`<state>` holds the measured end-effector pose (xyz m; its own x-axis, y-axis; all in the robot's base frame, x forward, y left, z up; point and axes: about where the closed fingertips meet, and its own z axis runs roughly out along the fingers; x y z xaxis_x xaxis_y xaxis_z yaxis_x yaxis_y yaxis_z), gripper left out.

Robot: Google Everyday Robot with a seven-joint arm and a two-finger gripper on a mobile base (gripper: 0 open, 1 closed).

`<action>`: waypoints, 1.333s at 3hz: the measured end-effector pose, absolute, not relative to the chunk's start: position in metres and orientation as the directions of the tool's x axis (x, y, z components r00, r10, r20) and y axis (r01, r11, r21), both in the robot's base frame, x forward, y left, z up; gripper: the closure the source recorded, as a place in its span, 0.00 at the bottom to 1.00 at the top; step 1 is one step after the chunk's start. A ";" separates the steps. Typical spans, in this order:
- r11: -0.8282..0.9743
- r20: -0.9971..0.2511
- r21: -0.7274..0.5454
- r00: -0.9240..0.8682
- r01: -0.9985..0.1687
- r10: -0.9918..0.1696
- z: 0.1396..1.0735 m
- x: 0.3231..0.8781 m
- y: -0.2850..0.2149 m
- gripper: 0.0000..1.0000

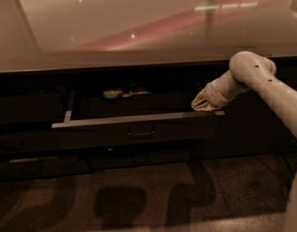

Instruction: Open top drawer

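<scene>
Dark drawer (99, 134) pulled out in the middle, small things (115, 94) inside, gripper (202, 103) at its top right corner, can't tell its grip.

Nothing legible, even on pincer (204, 103) at top drawer (104, 132)

A pale, glossy worktop (138, 37) fills the upper half of the view, with a pink streak and light spots reflected in it. Below it, an open drawer (138, 125) holds a small greenish thing (111, 94) at its back, toward 11 o'clock. The jaws are by the drawer's top edge at 3 o'clock. Dark shadows lie on the speckled floor (51, 202).
</scene>
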<state>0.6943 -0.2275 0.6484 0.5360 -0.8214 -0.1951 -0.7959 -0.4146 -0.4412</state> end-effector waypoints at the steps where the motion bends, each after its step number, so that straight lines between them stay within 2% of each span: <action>1: -0.415 -0.195 -0.441 0.536 -0.796 -0.822 0.648 0.694 -0.228 0.81; 3: -0.392 -0.171 -0.451 0.509 -0.802 -0.844 0.655 0.678 -0.229 0.34; 4: -0.328 -0.157 -0.521 0.466 -0.788 -0.871 0.669 0.650 -0.233 0.11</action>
<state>0.6498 -0.2334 0.6688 0.4661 -0.8708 -0.1566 -0.7882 -0.3283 -0.5206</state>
